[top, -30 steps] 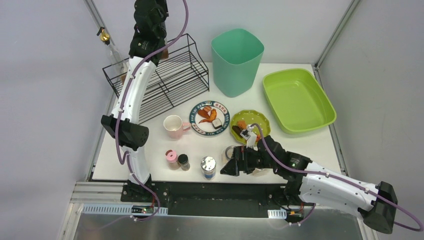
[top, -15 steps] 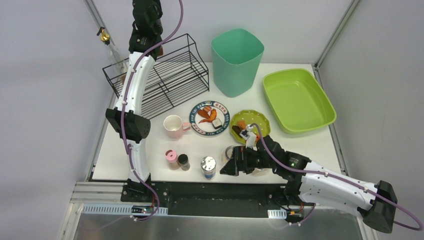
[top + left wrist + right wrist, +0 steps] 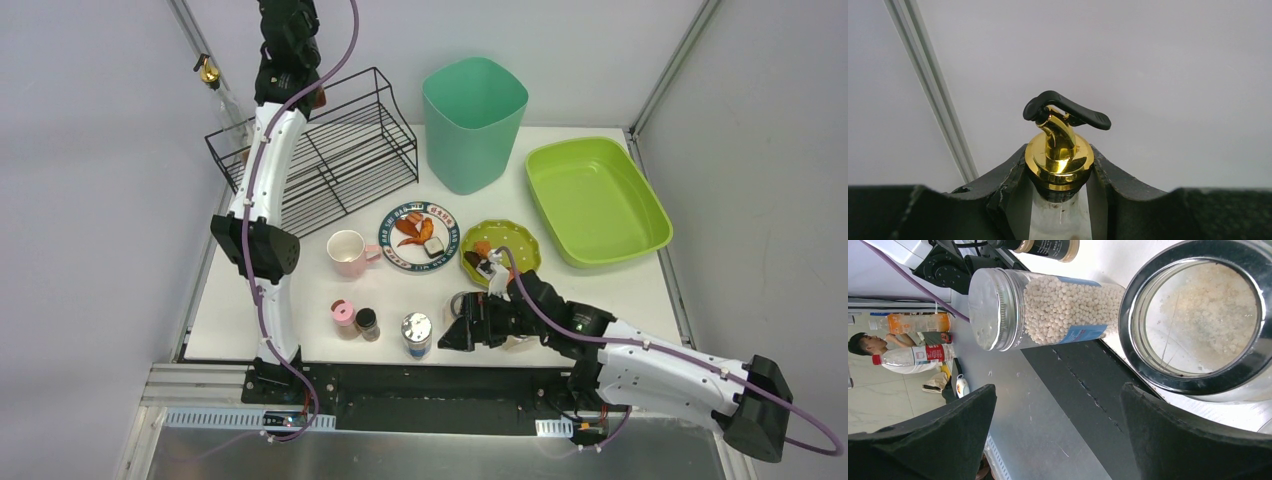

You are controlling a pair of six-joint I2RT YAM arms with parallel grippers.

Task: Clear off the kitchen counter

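The white kitchen counter (image 3: 610, 290) carries dishes and jars. My left gripper (image 3: 1060, 182) is shut on the neck of a clear bottle (image 3: 1060, 160) with a gold pour spout, held high over the back of the black wire rack (image 3: 340, 155). From above, the left gripper (image 3: 297, 70) hides most of that bottle. My right gripper (image 3: 455, 335) stands open and empty low at the counter's front edge. It is between a silver-lidded jar of white beads (image 3: 416, 333) and a glass jar (image 3: 462, 300). The right wrist view shows the right gripper (image 3: 1058, 390), the bead jar (image 3: 1048, 310) and the glass jar (image 3: 1198, 320).
A pink mug (image 3: 346, 251), a plate of food (image 3: 419, 236) and a green bowl (image 3: 515, 240) sit mid-counter. A pink-capped bottle (image 3: 343, 315) and a spice jar (image 3: 367, 321) stand front left. A teal bin (image 3: 473, 120), a lime tray (image 3: 595, 200) and another gold-spouted bottle (image 3: 207, 72) stand at the back.
My left arm has moved slightly left with the bottle still gripped. The right gripper has edged a little down, still open.
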